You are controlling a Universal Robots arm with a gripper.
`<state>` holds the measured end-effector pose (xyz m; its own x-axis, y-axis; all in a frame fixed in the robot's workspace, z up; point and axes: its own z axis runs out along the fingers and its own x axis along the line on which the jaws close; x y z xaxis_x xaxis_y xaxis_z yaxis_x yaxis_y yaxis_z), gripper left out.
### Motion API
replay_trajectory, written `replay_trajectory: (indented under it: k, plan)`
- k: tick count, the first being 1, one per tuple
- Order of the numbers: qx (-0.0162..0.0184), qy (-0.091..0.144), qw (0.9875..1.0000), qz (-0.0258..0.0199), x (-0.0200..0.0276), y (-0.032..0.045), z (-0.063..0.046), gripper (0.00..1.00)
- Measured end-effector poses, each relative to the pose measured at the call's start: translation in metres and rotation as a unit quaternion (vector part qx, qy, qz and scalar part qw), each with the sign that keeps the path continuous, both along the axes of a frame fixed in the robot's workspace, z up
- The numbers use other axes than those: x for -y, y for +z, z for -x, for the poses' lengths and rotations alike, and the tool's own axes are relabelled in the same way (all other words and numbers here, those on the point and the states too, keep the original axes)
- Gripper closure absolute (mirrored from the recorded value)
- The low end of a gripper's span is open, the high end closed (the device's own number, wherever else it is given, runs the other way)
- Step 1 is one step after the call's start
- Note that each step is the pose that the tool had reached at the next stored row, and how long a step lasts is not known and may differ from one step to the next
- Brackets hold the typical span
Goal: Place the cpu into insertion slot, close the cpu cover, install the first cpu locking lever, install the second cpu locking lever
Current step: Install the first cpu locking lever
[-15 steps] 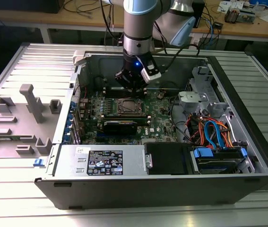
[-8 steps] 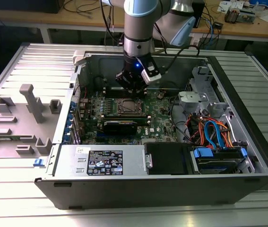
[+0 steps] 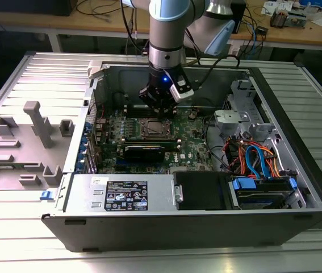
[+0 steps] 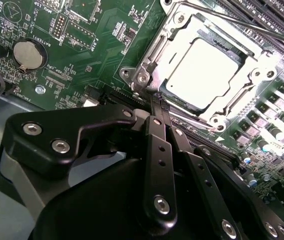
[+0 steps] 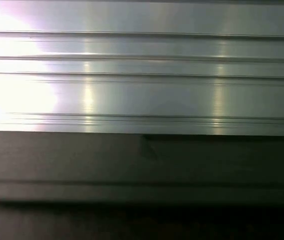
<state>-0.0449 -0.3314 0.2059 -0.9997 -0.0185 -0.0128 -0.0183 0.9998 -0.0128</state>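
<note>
Cpu [image 4: 205,75] first: it lies flat in the insertion slot [image 4: 149,55], its bright metal top showing through the square cut-out of the cpu cover [image 4: 254,67], which is down over it. So, as I judge it, seating the chip and closing the frame plate are done. In the exterior view the same socket [image 3: 153,129] sits mid-board inside the open computer case [image 3: 297,170], just below where I hang.

What is left looks like the levers. A thin wire rod [image 4: 262,27] runs along the far side of the socket and another thin rod [image 4: 194,122] lies along the near side, close to my fingertips. Whether either is hooked under its catch I cannot tell from here, so I count both locking steps as not confirmed.

My arm [image 3: 166,34] comes straight down into the case from above, wrist vertical, with my hand [image 3: 159,107] low over the green board at the socket's far edge. In the second wrist view my hand [image 4: 159,100] has its two black fingers [image 4: 157,145] drawn together to a narrow tip, closed, at the socket's near corner; I see nothing held between them.
</note>
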Motion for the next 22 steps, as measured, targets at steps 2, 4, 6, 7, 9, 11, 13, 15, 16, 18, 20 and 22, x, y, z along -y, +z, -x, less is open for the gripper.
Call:
replay_trajectory:
  k: [2, 4, 6, 7, 9, 11, 13, 15, 16, 18, 20, 22]
  plan:
    - [0.0000, 0.000, 1.0000, 0.0001, 0.0000, 0.0003, 0.0000, 0.89]
    - [-0.0002, 0.000, 1.0000, 0.0003, 0.0001, 0.0014, 0.0001, 0.89]
    - [-0.0001, 0.000, 1.0000, 0.0001, 0.0001, 0.0018, 0.0000, 0.89]
    - [-0.0001, 0.000, 1.0000, 0.0001, 0.0001, 0.0019, -0.0001, 0.89]
    - [-0.0001, 0.000, 1.0000, 0.0003, 0.0001, 0.0020, -0.0008, 0.89]
    - [-0.0002, 0.000, 1.0000, 0.0003, 0.0001, 0.0020, -0.0016, 0.89]
    - [-0.0001, 0.000, 1.0000, 0.0002, 0.0001, 0.0019, -0.0017, 0.89]
    - [-0.0001, 0.000, 1.0000, 0.0002, 0.0001, 0.0019, -0.0018, 0.89]
    - [-0.0001, 0.000, 1.0000, 0.0002, 0.0001, 0.0019, -0.0018, 0.89]
    - [-0.0001, 0.000, 1.0000, 0.0002, 0.0000, 0.0021, -0.0018, 0.89]
    - [-0.0001, 0.000, 1.0000, 0.0002, 0.0001, 0.0028, -0.0018, 0.89]
    - [-0.0001, 0.000, 1.0000, 0.0002, 0.0002, 0.0028, -0.0018, 0.89]
